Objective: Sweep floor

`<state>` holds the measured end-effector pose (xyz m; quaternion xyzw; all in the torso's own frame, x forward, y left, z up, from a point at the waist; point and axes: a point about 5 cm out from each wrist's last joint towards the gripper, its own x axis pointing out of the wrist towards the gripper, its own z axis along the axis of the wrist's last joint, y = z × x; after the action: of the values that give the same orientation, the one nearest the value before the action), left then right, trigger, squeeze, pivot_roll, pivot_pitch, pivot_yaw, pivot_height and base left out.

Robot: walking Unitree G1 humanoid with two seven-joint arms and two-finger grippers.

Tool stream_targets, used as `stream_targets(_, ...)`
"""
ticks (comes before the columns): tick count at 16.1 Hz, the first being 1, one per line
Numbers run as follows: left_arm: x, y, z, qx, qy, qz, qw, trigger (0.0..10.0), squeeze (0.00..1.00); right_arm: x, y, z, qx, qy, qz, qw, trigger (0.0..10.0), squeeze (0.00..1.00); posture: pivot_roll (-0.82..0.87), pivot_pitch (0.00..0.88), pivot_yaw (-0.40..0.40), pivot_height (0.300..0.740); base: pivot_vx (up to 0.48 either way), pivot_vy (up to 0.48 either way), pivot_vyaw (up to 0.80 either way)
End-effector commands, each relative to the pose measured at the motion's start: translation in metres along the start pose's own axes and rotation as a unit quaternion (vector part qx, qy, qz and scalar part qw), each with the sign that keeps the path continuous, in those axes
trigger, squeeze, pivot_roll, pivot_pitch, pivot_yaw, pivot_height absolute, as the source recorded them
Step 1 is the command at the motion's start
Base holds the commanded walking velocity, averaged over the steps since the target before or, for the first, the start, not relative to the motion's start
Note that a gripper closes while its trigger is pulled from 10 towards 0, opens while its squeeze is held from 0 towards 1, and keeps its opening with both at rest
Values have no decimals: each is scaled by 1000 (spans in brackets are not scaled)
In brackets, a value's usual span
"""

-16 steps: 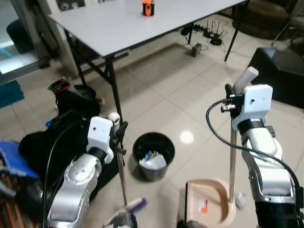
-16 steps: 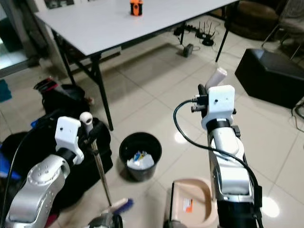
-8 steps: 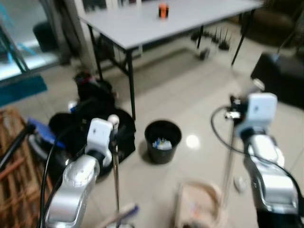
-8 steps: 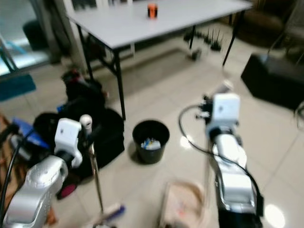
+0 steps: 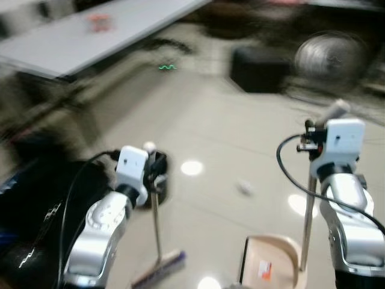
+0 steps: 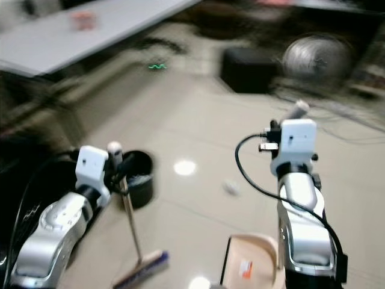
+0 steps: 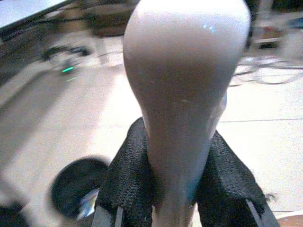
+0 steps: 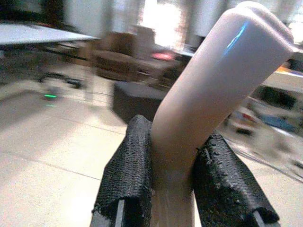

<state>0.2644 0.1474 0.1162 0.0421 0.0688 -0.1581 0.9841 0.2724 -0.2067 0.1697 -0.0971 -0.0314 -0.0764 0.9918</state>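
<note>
Two claws, one tool each. Left claw (image 5: 154,170) clamped on broom (image 5: 157,241) handle, bristles down on floor (image 5: 240,138) near robot's feet. Right claw (image 5: 313,133) clamped on handle of dustpan (image 5: 272,270), pan resting on floor w/ one orange label. One black bin (image 6: 137,179) just behind broom; one small scrap (image 5: 244,187) on tiles btwn arms. Bkgd blurred.

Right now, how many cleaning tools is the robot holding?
2: a broom in the left end effector, and a dustpan held by its long handle in the right end effector.
</note>
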Motion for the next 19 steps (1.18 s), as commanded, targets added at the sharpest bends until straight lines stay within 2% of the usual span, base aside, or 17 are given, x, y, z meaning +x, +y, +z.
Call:
stream_targets(1,4,5,7,5,-16,19,1000,10000,0,-1,1,9,0,-14,2,1000,10000,0,-89,24,33,740,0,0,-800)
stream_targets(4,8,3,16,6,-36,16,999,10000,0,-4,-2,13,0,-19,-6,1000,10000,0,-98,23,29,740,0,0,-800)
stream_targets(7,13,4,32,6,-88,32,996,10000,0,-4,-2,18,17,-38,-10,999,10000,0,-107,19,36,740,0,0,-800)
stream_targets(11,17,4,41,19,-111,28,993,10000,0,-3,2,23,21,-47,1,999,10000,0,-132,15,38,740,0,0,0)
stream_targets(17,16,6,43,21,-118,30,992,10000,0,-2,4,25,32,-49,8,998,10000,0,-123,19,32,740,334,0,0)
stream_targets(19,16,7,43,21,-118,32,992,10000,0,-1,4,25,34,-47,8,998,10000,0,-117,23,29,740,375,0,-513)
